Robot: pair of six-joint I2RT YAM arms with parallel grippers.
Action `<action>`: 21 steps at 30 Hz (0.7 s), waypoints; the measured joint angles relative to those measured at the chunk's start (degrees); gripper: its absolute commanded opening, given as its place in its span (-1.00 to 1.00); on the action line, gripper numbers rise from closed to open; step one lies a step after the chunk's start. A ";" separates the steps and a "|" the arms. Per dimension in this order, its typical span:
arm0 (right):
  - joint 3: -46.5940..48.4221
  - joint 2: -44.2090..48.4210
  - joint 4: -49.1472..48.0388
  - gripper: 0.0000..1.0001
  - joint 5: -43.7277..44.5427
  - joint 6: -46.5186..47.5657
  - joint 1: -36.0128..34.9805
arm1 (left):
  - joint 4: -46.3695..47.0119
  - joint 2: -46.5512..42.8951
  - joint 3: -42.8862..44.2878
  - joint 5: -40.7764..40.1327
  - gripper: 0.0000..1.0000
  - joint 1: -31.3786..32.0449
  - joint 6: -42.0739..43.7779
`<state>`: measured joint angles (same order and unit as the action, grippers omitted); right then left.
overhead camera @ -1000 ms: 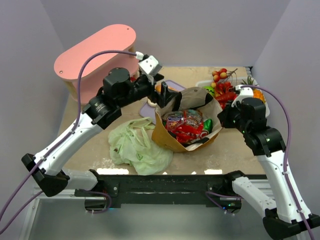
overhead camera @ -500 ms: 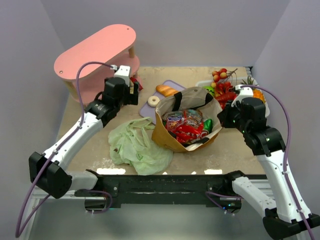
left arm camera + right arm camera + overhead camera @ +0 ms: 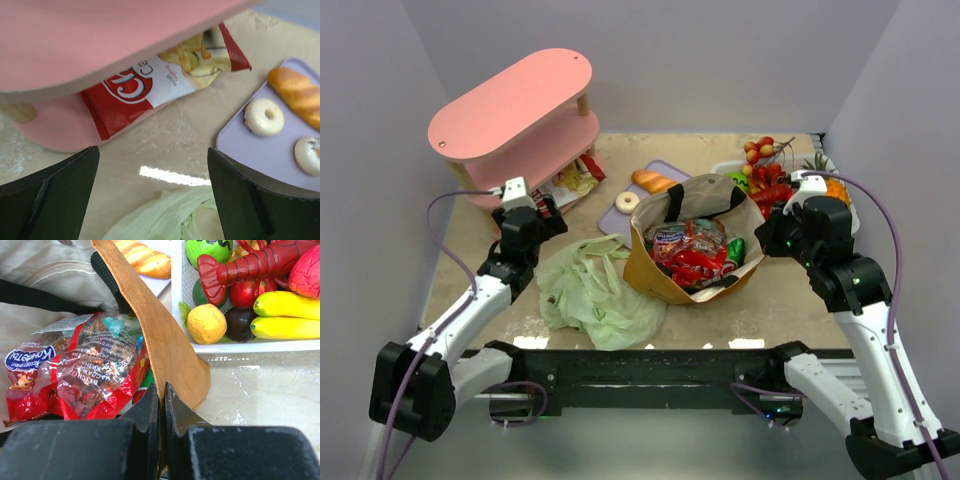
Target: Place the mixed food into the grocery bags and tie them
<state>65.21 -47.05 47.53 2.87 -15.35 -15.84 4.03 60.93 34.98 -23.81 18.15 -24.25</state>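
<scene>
The brown paper bag (image 3: 642, 268) stands open mid-table with shiny red snack packets (image 3: 695, 252) inside. My right gripper (image 3: 162, 395) is shut on the bag's right rim (image 3: 170, 340), beside the packets (image 3: 85, 365). The pale-green plastic bag (image 3: 595, 290) lies crumpled left of it. My left gripper (image 3: 152, 200) is open and empty, low over the green bag's far edge (image 3: 165, 220), facing a red-and-white chips packet (image 3: 150, 85) under the pink shelf. A bread loaf (image 3: 297, 95) and pale ring pieces (image 3: 264, 116) lie on a purple tray (image 3: 260, 155).
The pink two-level shelf (image 3: 510, 110) stands at the back left, close above my left gripper (image 3: 548, 205). A white basket (image 3: 177, 290) of toy fruit and a red lobster (image 3: 260, 262) sits at the back right, next to my right gripper (image 3: 767, 238).
My left arm has drawn back from over the paper bag, leftward and toward the near side, and now sits low by the shelf. The right arm has not moved.
</scene>
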 measured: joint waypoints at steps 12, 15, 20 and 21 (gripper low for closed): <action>-0.11 0.26 -0.04 -1.00 0.00 0.00 0.00 | 16.70 0.59 -10.88 12.52 0.78 -11.58 -5.64; -0.11 0.28 -0.04 -1.00 0.00 0.00 0.00 | 21.68 2.36 -12.04 14.88 0.74 -13.09 -6.40; -0.11 0.33 0.00 -1.00 -0.02 -0.02 0.00 | 28.37 8.66 -13.70 17.97 0.72 -15.47 -7.69; -0.11 0.33 0.02 -1.00 -0.02 0.00 0.00 | 28.87 9.40 -13.81 18.40 0.73 -15.52 -7.82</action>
<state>65.10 -46.72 47.55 2.85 -15.35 -15.84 32.91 70.32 21.17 -5.41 2.63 -32.08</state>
